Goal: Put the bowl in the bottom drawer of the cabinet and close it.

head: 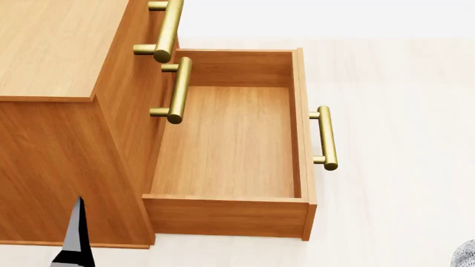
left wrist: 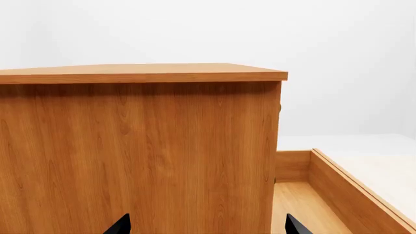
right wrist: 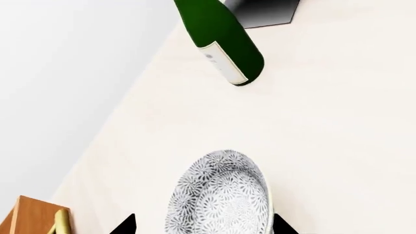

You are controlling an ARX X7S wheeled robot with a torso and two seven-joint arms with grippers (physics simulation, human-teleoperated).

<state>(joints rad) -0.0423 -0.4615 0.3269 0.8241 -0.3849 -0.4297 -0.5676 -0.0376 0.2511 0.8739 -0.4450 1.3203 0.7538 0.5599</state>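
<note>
Right gripper [right wrist: 202,225]: fingers spread wide, straddling the bowl [right wrist: 219,197]. Left gripper [left wrist: 206,225]: parted, facing the cabinet [left wrist: 140,156] side. Bottom drawer [head: 304,128]: pulled out.

The shallow orange-brown wooden bottom drawer [head: 230,139] stands pulled fully out, its inside bare and open from above. Two brass bar handles [head: 178,89] of the upper drawers overhang its inner edge. A dark green glass bottle [right wrist: 224,41] stands well apart from the speckled white bowl [right wrist: 221,195].

Bottom drawer [head: 230,144] of the orange-brown cabinet [head: 59,50] is pulled wide open. Speckled blue-grey bowl [right wrist: 221,197] sits upright on the pale surface, near right of it.
</note>
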